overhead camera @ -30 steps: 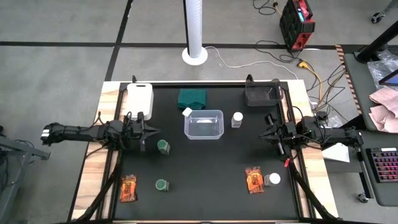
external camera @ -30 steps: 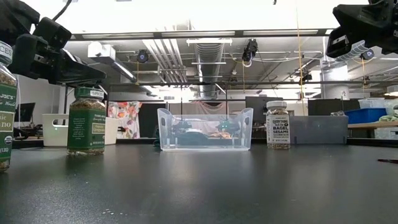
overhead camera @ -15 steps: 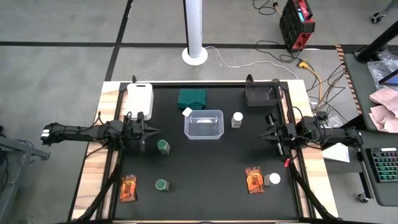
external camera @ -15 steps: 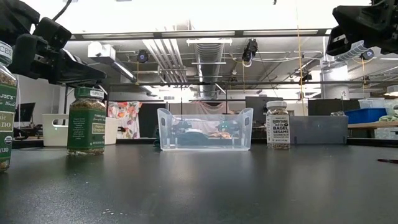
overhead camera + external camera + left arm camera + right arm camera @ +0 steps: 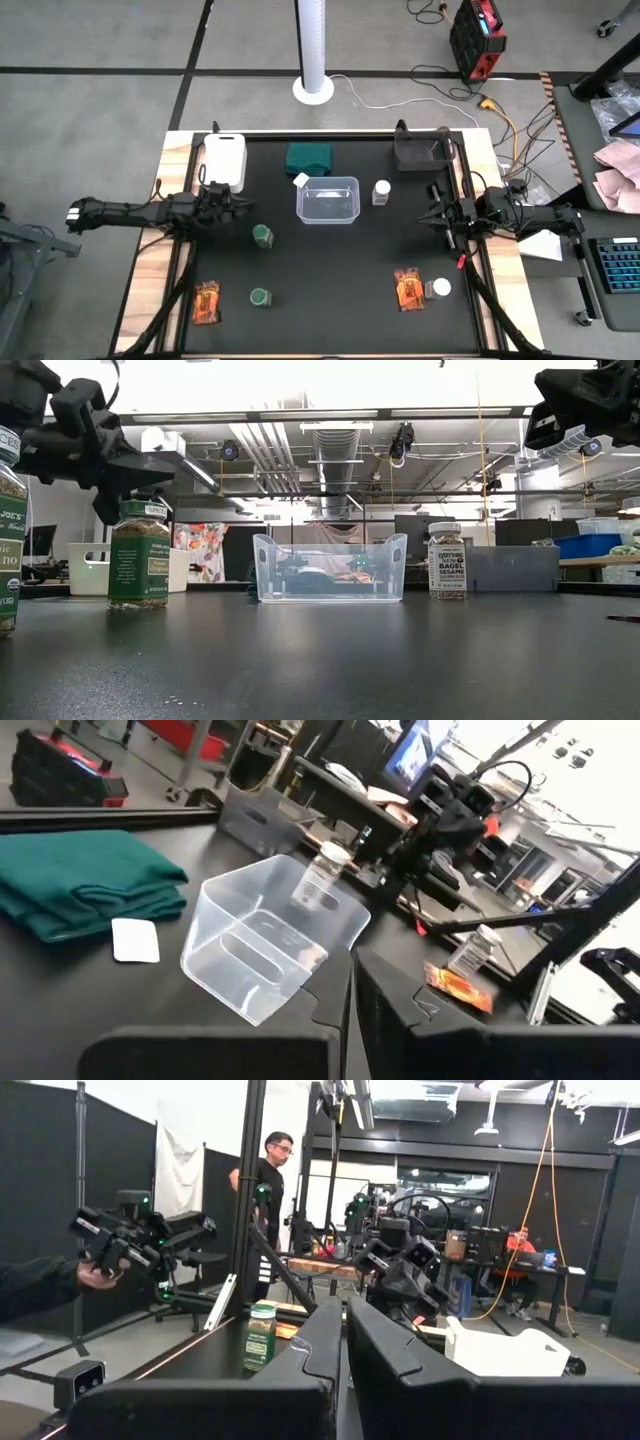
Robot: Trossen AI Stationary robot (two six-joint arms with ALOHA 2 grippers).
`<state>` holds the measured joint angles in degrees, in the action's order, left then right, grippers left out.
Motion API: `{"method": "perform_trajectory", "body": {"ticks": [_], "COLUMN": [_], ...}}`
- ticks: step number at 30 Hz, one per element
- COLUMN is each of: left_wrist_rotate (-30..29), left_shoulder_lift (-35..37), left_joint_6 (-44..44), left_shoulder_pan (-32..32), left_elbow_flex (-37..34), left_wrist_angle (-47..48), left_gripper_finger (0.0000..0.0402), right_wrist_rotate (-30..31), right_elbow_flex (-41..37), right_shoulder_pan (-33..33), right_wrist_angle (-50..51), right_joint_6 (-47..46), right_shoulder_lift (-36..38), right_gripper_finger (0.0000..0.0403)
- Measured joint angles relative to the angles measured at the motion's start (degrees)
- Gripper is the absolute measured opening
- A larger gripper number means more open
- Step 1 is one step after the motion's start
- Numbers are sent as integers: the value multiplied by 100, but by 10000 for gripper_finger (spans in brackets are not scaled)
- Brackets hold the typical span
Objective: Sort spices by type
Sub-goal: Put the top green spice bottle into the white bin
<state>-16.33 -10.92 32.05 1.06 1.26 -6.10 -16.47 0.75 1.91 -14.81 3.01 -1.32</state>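
Two green-lidded jars [image 5: 262, 235] [image 5: 259, 297] stand upright left of centre. A white-lidded jar [image 5: 381, 191] stands right of the clear bin [image 5: 327, 200], and another [image 5: 438, 288] stands beside an orange-red packet [image 5: 408, 288]. A second packet [image 5: 207, 300] lies near the left front. A small white item [image 5: 301, 180] lies at the bin's far left corner. My left gripper [image 5: 243, 207] hovers shut and level at the left edge, just beyond the upper green jar. My right gripper [image 5: 428, 215] hovers shut at the right edge. Neither holds anything.
A dark green folded cloth [image 5: 310, 157] lies at the far middle, a white tray [image 5: 224, 160] at the far left and a dark tray [image 5: 420, 152] at the far right. Open black table surface lies in the middle and front. A person stands in the room beyond, in the right wrist view.
My left gripper has rolled about its own pointing line while staying in place, so its shut fingers now sit turned in the high and low views. The right gripper and all the spices have kept still.
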Motion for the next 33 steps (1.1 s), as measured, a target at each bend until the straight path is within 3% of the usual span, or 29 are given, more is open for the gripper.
{"method": "perform_trajectory", "body": {"ticks": [10,20,25,29,33], "left_wrist_rotate": [-161,382,383,386,388], "left_shoulder_lift": [-63,-625,-1157,-1679,-2016], "left_joint_6": [-165,-640,-794,-1074,-1099], "left_shoulder_pan": [2,86,337,678,1009], "left_elbow_flex": [0,30,416,996,1952], "left_wrist_angle": [-679,-2134,-2103,-1497,693], "left_gripper_finger": [2,2,2,2,2], "right_wrist_rotate": [20,165,769,1360,1412], "right_elbow_flex": [0,265,646,992,1292], "right_shoulder_pan": [0,0,-2,-1,-1], "right_wrist_angle": [-237,-340,202,793,1065], "right_joint_6": [-133,-1021,-1556,-1935,-2213], "right_shoulder_lift": [0,-26,-290,-681,-1052], "right_gripper_finger": [13,13,13,13,13]}}
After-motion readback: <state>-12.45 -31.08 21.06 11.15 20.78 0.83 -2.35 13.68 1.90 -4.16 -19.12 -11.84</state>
